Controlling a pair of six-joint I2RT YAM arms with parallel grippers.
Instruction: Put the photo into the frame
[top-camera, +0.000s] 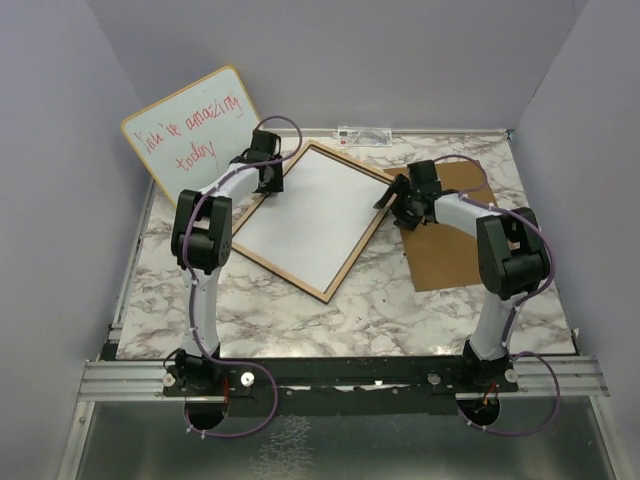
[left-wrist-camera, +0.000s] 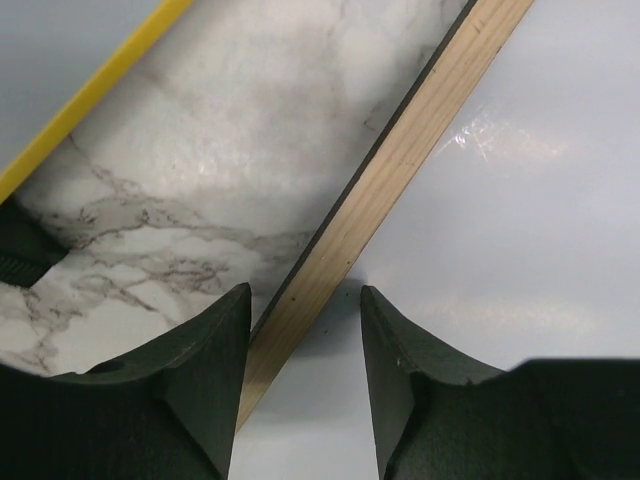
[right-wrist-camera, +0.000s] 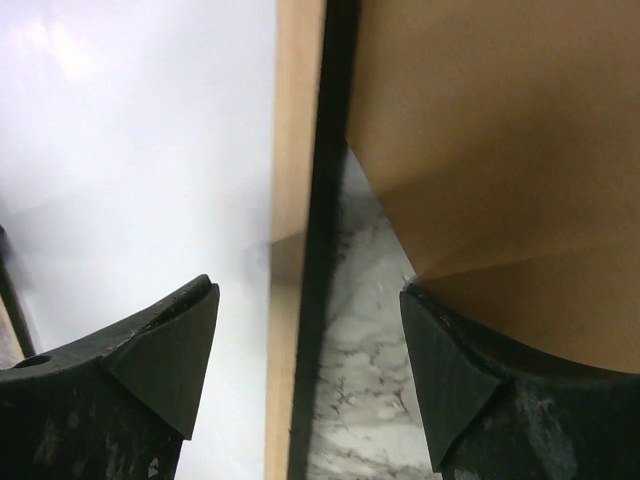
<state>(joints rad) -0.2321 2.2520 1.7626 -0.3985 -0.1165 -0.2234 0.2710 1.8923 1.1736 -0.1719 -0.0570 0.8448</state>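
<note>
Lying flat on the grey-veined white marble table (top-camera: 400, 310), just beyond the arm bases, a large rectangular narrow-railed frame (top-camera: 279, 276) is seen with its light wood face up and a black edge showing beneath. Its opening is filled by the thin, glossy rectangular photo (top-camera: 310, 215), judged to lie face down, since only a plain white side with soft reflections is shown; the printed side cannot be seen. Such a print is expected to be light, flexible and slippery, easily creased or smudged, so it is better pressed at its margins than pinched. The frame is judged stiff and fairly light, and is best taken by a rail. The left gripper (left-wrist-camera: 305, 300) is placed astride the far-left rail, jaws parted and not clamped on the wood. The right gripper (right-wrist-camera: 310, 290) is spread wide over the right rail, grasping nothing. A plain brown board (top-camera: 460, 255) is laid on the right, against that rail. Farthest back, a wood-edged whiteboard with red handwriting (top-camera: 190, 125) is leaned at the left wall.
</note>
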